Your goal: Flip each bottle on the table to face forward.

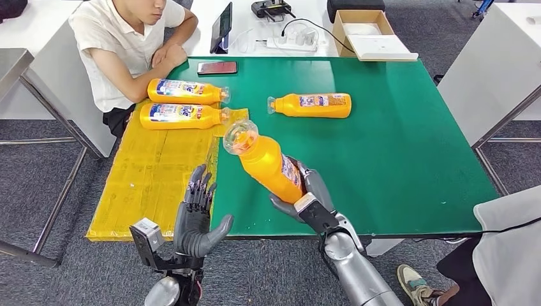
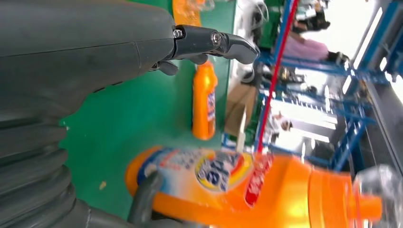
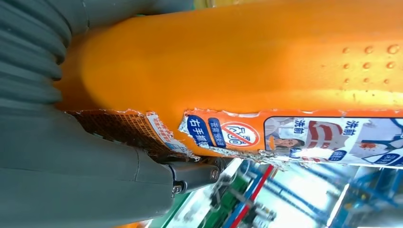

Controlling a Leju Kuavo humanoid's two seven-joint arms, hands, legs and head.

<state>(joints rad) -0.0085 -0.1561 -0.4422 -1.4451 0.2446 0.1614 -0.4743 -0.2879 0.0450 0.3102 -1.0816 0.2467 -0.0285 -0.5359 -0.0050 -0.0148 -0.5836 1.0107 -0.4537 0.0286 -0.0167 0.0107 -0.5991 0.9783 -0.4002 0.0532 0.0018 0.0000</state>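
Right hand (image 1: 311, 199) is clamped round the base of the raised orange plastic bottle (image 1: 268, 163) above the green tabletop (image 1: 395, 146); it should be rolled label-up before being laid down, while the left hand (image 1: 196, 217) hovers empty, fingers spread.

Grey carpet (image 1: 408, 32) (white desks (image 1: 491, 57) around)

two bottles (image 1: 185, 103) far-left on mat (image 1: 153, 172) — third bottle (image 1: 311, 105) right
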